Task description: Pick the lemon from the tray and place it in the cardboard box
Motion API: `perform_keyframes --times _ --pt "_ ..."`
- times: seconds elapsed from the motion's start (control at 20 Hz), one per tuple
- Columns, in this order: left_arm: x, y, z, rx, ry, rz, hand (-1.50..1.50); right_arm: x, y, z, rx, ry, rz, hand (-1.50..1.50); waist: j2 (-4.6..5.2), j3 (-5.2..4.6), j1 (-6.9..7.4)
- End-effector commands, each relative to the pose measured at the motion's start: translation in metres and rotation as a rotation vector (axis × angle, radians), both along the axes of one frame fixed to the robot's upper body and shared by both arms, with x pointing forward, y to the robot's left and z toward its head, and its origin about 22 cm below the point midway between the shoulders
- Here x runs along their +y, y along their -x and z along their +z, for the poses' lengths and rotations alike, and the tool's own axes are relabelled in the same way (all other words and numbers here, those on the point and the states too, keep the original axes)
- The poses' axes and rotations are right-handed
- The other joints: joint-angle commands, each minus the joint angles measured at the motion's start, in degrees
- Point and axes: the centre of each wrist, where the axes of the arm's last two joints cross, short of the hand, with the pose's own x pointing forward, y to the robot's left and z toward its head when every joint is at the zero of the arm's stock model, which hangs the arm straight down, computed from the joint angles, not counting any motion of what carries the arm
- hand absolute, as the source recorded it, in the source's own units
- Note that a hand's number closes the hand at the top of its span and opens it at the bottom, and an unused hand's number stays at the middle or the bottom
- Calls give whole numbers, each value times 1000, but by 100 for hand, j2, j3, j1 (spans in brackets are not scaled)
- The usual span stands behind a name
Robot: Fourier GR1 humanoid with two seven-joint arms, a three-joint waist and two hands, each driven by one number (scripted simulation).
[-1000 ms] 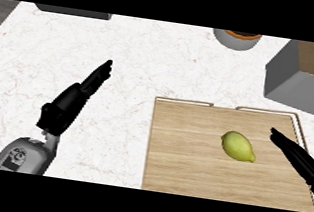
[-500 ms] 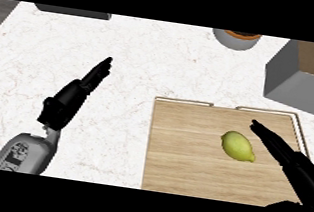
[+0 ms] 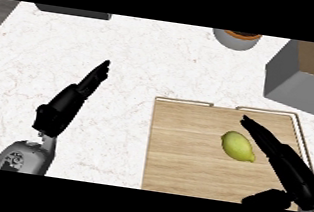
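Note:
A yellow-green lemon (image 3: pixel 238 146) lies on the wooden tray (image 3: pixel 183 152) at the lower right of the counter. My right hand (image 3: pixel 282 163) hovers over the tray just right of the lemon, fingers straight and pointing up-left, open and holding nothing. The cardboard box (image 3: pixel 309 79), grey outside and brown inside, stands at the upper right, partly cut off by the view's edge. Over the white counter at the left my left hand (image 3: pixel 71 98) rests open with its fingers stretched toward the upper right.
A grey pot with a brown inside (image 3: pixel 236 38) stands at the back, left of the box. A dark flat object (image 3: pixel 73 11) lies at the back left. White marble counter (image 3: pixel 144 61) spreads between the hands.
My right hand has moved left and forward over the tray, closing in beside the lemon. The lemon and the left hand have stayed in place.

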Motion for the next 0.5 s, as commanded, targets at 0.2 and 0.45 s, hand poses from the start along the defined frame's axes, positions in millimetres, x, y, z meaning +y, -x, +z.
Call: perform_keyframes --times 0.2,0.45 --pt "6 7 -6 4 0 4 0 18 0 -24 42 53 18 -150 0 1 7" --pt "8 -7 8 4 8 3 0 11 4 -15 78 39 26 -150 -1 0 -7"
